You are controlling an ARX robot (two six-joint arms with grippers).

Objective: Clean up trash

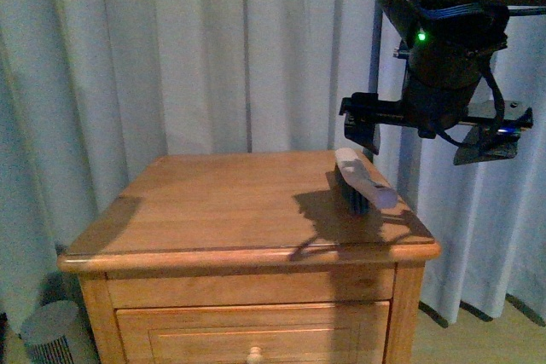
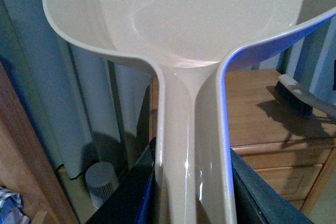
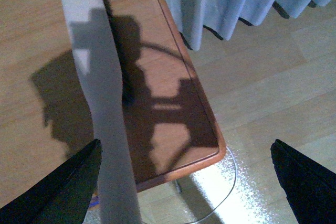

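Observation:
No trash wad shows in any view. My left gripper (image 2: 191, 192) is shut on the handle of the pinkish-beige dustpan (image 2: 199, 19), whose pan fills the left wrist view. This gripper is out of the front view. My right gripper (image 1: 424, 138) is open and empty, hovering above the right end of the nightstand top (image 1: 230, 202). A hand brush (image 1: 363, 183) with a pale handle and dark bristles lies below it. In the right wrist view the brush handle (image 3: 105, 103) runs close by one finger (image 3: 68, 182) of the open gripper (image 3: 186, 182).
The wooden nightstand (image 2: 252, 108) has drawers and stands before pale curtains (image 1: 213, 49). A small grey ribbed cylinder (image 1: 51, 330) stands on the floor to its left, also in the left wrist view (image 2: 100, 182). Bare floor (image 3: 273, 93) lies beyond the table's right edge.

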